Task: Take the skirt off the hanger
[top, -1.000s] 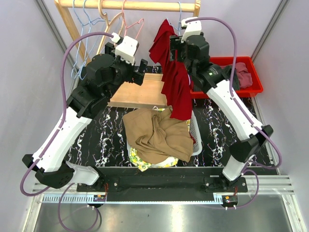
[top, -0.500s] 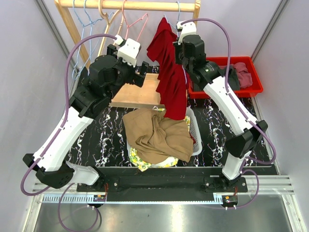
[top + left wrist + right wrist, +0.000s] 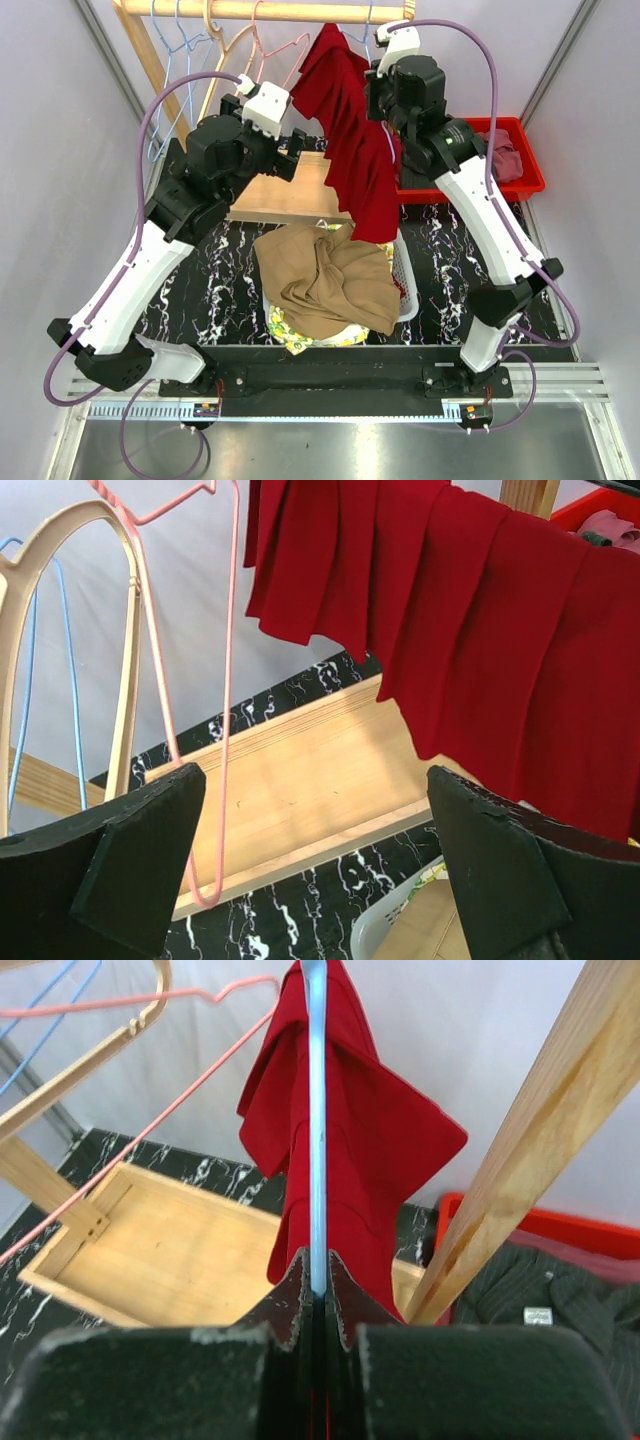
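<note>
Black marbled table carries, nearest the arm bases, one white basket heaped with a brown cloth; beyond it the left gripper stands with jaws spread wide and empty, and the one red skirt hangs just to its right, long axis running down from the rail toward the basket, so this free arm looks best placed to draw the cloth off. Farther back the right gripper is pinched tight on the wire of the single blue hanger that bears the skirt; at least three bare hangers hang toward the rail's left end.

arms: white shells, black joints | cables: purple, looping
</note>
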`<state>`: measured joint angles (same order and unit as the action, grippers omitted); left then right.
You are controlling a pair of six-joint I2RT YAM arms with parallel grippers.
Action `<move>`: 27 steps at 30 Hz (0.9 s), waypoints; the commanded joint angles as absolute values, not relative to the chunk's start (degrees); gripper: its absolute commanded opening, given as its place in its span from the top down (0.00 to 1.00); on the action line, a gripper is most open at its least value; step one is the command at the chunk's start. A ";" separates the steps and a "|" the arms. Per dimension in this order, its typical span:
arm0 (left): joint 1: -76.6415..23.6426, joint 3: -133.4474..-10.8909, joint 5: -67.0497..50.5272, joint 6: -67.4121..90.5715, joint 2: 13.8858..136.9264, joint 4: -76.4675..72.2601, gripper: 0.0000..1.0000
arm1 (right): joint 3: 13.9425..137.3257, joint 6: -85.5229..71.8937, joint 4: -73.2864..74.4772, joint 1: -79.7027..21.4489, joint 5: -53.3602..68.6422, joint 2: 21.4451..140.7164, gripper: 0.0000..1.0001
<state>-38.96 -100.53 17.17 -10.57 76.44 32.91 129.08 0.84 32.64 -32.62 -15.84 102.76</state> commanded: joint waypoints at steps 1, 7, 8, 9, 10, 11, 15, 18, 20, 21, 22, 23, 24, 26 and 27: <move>-38.76 -99.84 14.86 -10.37 74.62 30.67 0.01 | 122.28 -2.11 27.25 -33.04 -12.40 92.83 1.00; -40.08 -97.82 4.83 -13.54 75.50 33.75 0.01 | 106.81 -4.74 29.17 -34.62 -7.39 77.80 1.00; -40.08 -97.47 6.14 -13.80 75.67 33.14 0.01 | 103.22 -5.09 29.96 -35.06 -7.03 75.61 1.00; -39.99 -97.21 6.24 -14.15 75.93 32.70 0.01 | 101.70 -5.36 30.49 -35.59 -6.16 71.58 1.00; -39.99 -97.38 6.15 -14.06 76.20 32.52 0.01 | 100.38 -6.14 30.76 -36.20 -5.63 69.46 1.00; -40.08 -97.38 4.76 -13.80 76.72 32.61 0.01 | 98.72 -6.50 31.81 -36.30 -5.10 67.69 1.00; -40.08 -96.24 2.46 -13.44 77.87 32.43 0.01 | 100.01 -7.73 36.55 -36.30 -0.45 61.27 1.00; -40.08 -95.63 5.88 -14.50 79.01 30.94 0.01 | 103.00 -8.61 40.86 -36.30 2.35 59.68 1.00; -40.08 -95.80 7.29 -15.38 79.71 30.24 0.01 | 103.53 -9.49 42.27 -36.30 3.86 58.28 1.00; -40.08 -95.89 7.64 -15.55 79.98 29.80 0.01 | 103.62 -9.84 42.54 -36.30 4.22 57.84 1.00; -40.08 -96.41 8.43 -15.38 80.24 29.62 0.01 | 103.62 -10.19 43.06 -36.30 4.48 57.57 1.00; -40.08 -96.85 8.87 -15.12 80.59 29.45 0.01 | 103.62 -10.20 43.24 -36.30 4.74 56.96 1.00; -40.08 -97.73 9.22 -14.68 80.77 29.01 0.01 | 103.62 -10.46 43.59 -36.30 5.01 56.78 1.00; -40.08 -98.87 9.40 -14.33 81.38 28.74 0.01 | 103.45 -10.72 44.03 -36.30 6.06 56.17 1.00; -40.08 -100.01 9.40 -13.80 81.73 28.74 0.01 | 103.45 -11.07 44.03 -36.30 6.50 56.08 1.00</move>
<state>-40.05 -96.01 7.42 -14.20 81.25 32.99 101.75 -9.32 47.33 -36.12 3.03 56.16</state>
